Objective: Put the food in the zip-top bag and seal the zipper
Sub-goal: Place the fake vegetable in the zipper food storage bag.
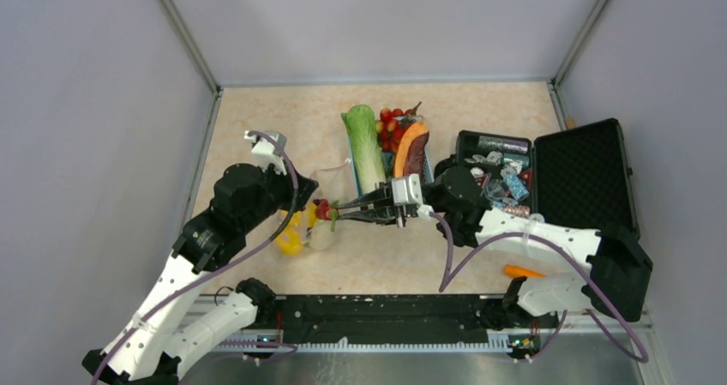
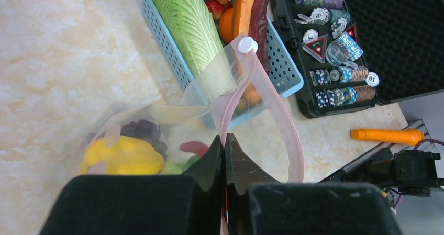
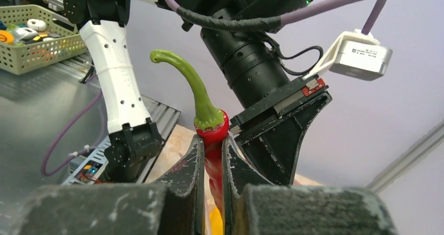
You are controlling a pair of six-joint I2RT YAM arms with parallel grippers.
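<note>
Left gripper [image 2: 224,140] is pinching fully closed on the pink zipper [image 2: 285,125] at the mouth of the zip-top bag [image 2: 157,117] | right gripper [image 3: 212,146] is squeezing almost closed around the red chili [image 3: 213,132], stem up, close beside the left gripper | zip-top bag is held up by its mouth just beside the blue basket [image 2: 285,73], yellow fruit [image 2: 123,156] showing inside

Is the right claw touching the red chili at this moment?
Touching. The right wrist view shows the right claw closed on the red chili, both fingers pressed against its red body, with no gap.
</note>
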